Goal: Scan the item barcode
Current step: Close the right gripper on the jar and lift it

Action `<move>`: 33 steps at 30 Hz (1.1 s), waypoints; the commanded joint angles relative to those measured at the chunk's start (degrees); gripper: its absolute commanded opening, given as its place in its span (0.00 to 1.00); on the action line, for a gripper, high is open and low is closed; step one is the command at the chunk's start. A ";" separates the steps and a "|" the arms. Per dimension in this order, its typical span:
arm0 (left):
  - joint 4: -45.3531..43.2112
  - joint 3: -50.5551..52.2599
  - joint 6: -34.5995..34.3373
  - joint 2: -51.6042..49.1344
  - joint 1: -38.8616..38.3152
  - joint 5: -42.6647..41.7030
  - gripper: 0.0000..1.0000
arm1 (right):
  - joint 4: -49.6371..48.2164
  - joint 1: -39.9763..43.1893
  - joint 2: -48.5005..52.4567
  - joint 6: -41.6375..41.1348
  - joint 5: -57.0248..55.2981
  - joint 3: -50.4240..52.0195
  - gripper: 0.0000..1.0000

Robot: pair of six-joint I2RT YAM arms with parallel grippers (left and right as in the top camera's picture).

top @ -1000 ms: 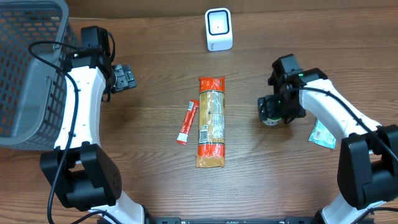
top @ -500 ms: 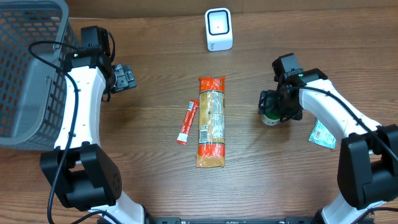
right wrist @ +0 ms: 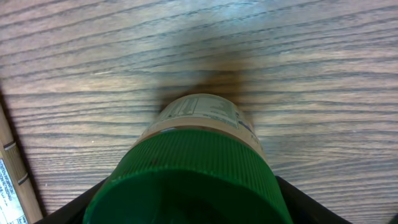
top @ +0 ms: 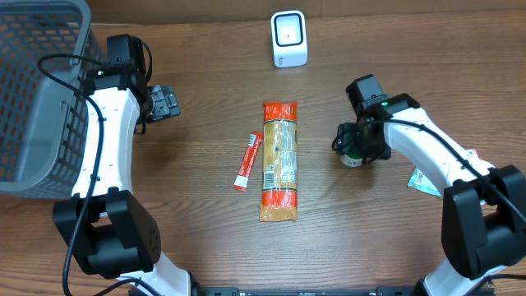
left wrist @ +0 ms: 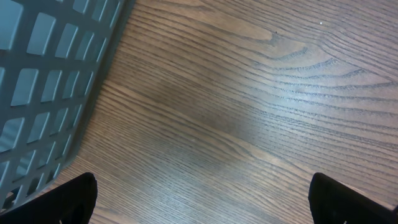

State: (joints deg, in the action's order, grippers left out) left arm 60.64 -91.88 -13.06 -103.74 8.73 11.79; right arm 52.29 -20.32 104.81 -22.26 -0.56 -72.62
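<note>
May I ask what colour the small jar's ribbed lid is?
The ribbed plastic lid is green, best seen in the right wrist view.

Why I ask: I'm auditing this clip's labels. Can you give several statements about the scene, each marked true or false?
1. The left gripper is open and holds nothing. True.
2. The jar has a red lid. False: its lid is green.
3. The pasta packet lies in the basket. False: it lies on the table, apart from the basket.
4. The right gripper straddles the jar. True.
</note>
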 commanded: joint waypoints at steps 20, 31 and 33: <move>0.00 -1.01 0.63 0.46 -0.13 -0.28 1.00 | 0.04 -2.47 -1.20 0.79 -1.27 0.26 0.86; 0.00 -1.01 0.63 0.46 -0.13 -0.26 1.00 | 0.07 -2.47 -1.20 0.79 -1.27 0.26 0.86; 0.00 -1.01 0.63 0.46 -0.13 -0.28 1.00 | 0.07 -2.47 -1.20 0.79 -1.27 0.26 0.86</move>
State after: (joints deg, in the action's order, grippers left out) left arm 60.64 -91.88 -13.06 -103.74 8.73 11.79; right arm 52.51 -22.61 104.81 -20.99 -1.76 -72.62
